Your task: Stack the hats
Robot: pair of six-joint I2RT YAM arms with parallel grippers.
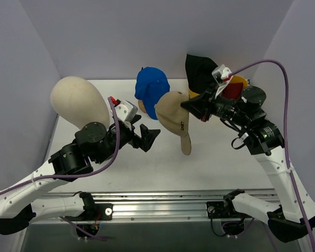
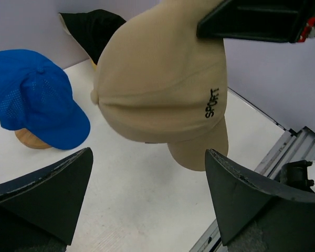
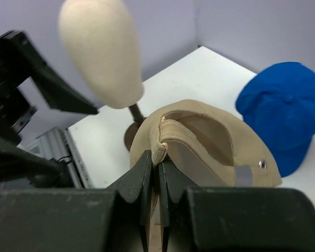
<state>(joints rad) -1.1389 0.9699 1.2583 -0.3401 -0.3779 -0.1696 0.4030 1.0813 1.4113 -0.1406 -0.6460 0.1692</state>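
Observation:
My right gripper [image 1: 189, 105] is shut on the back edge of the tan cap [image 1: 173, 113] and holds it above the table, brim hanging toward the front. The right wrist view shows the jaws [image 3: 157, 157] pinching the cap's rim [image 3: 199, 142]. The bright blue cap [image 1: 151, 89] sits on a wooden stand just left of it. The black bucket hat [image 1: 199, 71] lies at the back right. The red hat [image 1: 232, 90] is partly hidden behind my right wrist. My left gripper [image 1: 149, 136] is open and empty, left of and below the tan cap [image 2: 163, 84].
The cream mannequin head [image 1: 76, 100] stands on its base at the back left, above my left arm. The wooden stand [image 2: 31, 139] shows under the blue cap [image 2: 34, 97]. A metal rail [image 1: 163, 207] runs along the table's front edge. Walls close in on three sides.

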